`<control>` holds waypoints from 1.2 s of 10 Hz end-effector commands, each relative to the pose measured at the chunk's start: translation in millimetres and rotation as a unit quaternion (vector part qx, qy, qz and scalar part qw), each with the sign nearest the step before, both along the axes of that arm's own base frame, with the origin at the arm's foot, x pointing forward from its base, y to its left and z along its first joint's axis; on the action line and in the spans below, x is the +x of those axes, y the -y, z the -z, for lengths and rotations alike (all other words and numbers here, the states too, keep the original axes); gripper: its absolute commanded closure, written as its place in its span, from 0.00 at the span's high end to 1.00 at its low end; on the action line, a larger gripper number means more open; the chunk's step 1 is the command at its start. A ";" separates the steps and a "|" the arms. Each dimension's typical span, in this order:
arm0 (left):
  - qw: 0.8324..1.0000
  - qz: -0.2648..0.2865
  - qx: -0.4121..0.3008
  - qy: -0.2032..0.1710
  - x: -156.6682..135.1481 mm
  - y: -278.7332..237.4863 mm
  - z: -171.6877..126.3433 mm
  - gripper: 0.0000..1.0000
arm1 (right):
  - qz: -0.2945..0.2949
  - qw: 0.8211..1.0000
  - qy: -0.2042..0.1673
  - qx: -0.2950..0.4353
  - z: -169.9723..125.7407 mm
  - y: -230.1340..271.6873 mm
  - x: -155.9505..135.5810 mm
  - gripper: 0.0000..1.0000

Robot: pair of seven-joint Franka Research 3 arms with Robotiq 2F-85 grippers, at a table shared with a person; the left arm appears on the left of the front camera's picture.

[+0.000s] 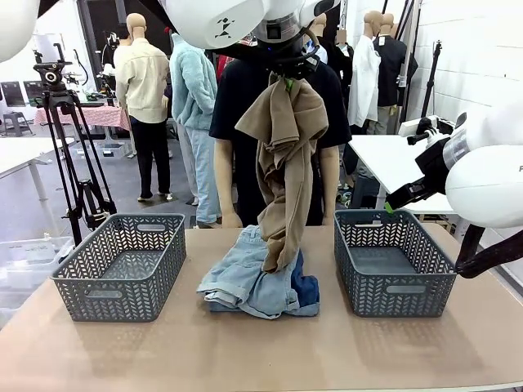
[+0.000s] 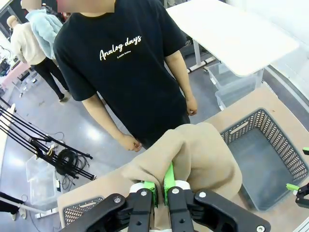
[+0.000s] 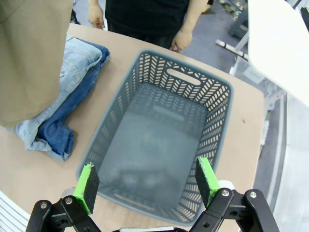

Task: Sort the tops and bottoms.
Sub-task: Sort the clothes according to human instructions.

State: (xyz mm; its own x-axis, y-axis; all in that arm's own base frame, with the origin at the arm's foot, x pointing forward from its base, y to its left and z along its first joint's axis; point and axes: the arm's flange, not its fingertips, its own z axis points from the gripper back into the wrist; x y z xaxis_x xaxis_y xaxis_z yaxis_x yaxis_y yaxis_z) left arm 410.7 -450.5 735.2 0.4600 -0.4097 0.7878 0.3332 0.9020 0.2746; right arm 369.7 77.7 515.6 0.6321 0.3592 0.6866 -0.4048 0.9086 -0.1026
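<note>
a light brown counter (image 1: 245, 351) is spread across the scene, and a person in a black printed t-shirt (image 2: 125, 72) is seen standing at its far edge, arms hanging down. two grey perforated plastic baskets are set on the counter: the left basket (image 1: 114, 298) toward the robot's left, the right basket (image 1: 392, 290) toward its right, well apart.

a tan-beige soft top (image 1: 282, 163) is held up high over the middle of the counter, hanging in long folds between the baskets. its lower end reaches down to the denim heap; whether it rests there cannot be told. on the counter between the baskets a pale light-blue denim garment (image 1: 241, 278) is piled, crumpled, over a darker blue denim garment (image 1: 305, 290), which shows at the heap's right side.

the left end effector (image 2: 161, 186) is pressed together, a fold of the tan top pinched between its green pads. the right end effector (image 3: 147, 182) is spread wide and is held above the right basket, nothing between its pads.
</note>
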 end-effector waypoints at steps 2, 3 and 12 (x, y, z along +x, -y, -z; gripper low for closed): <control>1.000 0.001 -0.003 0.004 -3.1 -3.3 -6.4 0.00 | -0.001 1.000 0.000 0.002 1.1 0.6 0.8 1.00; 1.000 0.001 -0.003 0.004 -3.1 -3.3 -6.4 0.00 | -0.001 1.000 0.000 0.002 1.1 0.6 0.8 1.00; 1.000 0.001 -0.003 0.004 -3.1 -3.3 -6.4 0.00 | -0.001 1.000 0.000 0.002 1.1 0.6 0.8 1.00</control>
